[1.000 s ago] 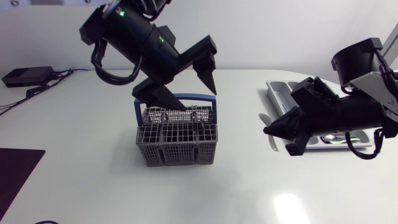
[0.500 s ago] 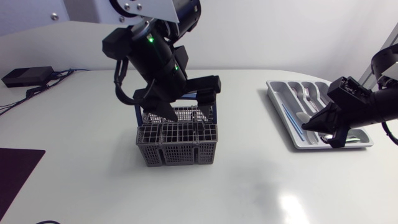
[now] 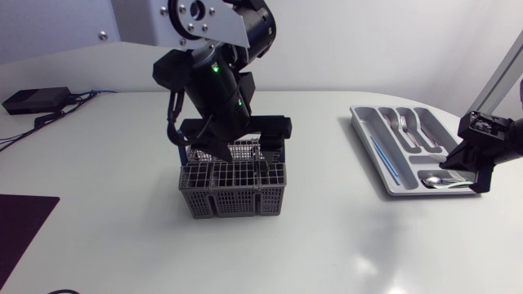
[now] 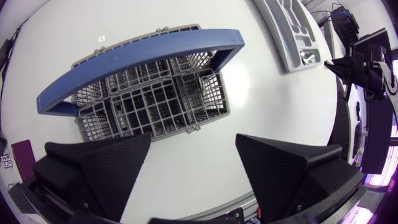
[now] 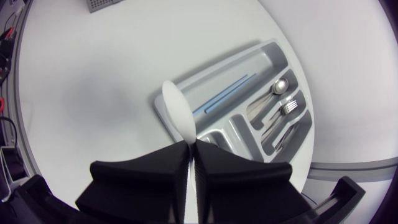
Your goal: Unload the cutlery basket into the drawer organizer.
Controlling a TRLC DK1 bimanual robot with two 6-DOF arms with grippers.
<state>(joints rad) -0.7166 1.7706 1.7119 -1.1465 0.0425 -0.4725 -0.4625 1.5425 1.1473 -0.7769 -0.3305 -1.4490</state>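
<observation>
The grey cutlery basket (image 3: pixel 233 192) with its blue handle (image 4: pixel 143 53) stands mid-table. My left gripper (image 3: pixel 245 139) hangs open just above its back half, the handle ahead of its two fingers. In the left wrist view the basket (image 4: pixel 149 106) lies ahead of the open gripper (image 4: pixel 193 146), and its cells look dark. The grey drawer organizer (image 3: pixel 384 175) lies at the right with forks (image 3: pixel 404 126), a metal spoon (image 3: pixel 437 180) and a blue piece (image 3: pixel 384 155). My right gripper (image 3: pixel 453 163) is over its near right end, shut on a white utensil (image 5: pixel 178 112) that sticks out over the organizer's rim (image 5: pixel 217 84).
A black box with cables (image 3: pixel 33 100) sits at the far left of the table. A dark mat (image 3: pixel 20 229) lies at the left edge. Bare white tabletop spreads between the basket and the organizer.
My left gripper has come down and turned over the basket. My right arm has carried the white utensil rightward, from the organizer's left side to its right end.
</observation>
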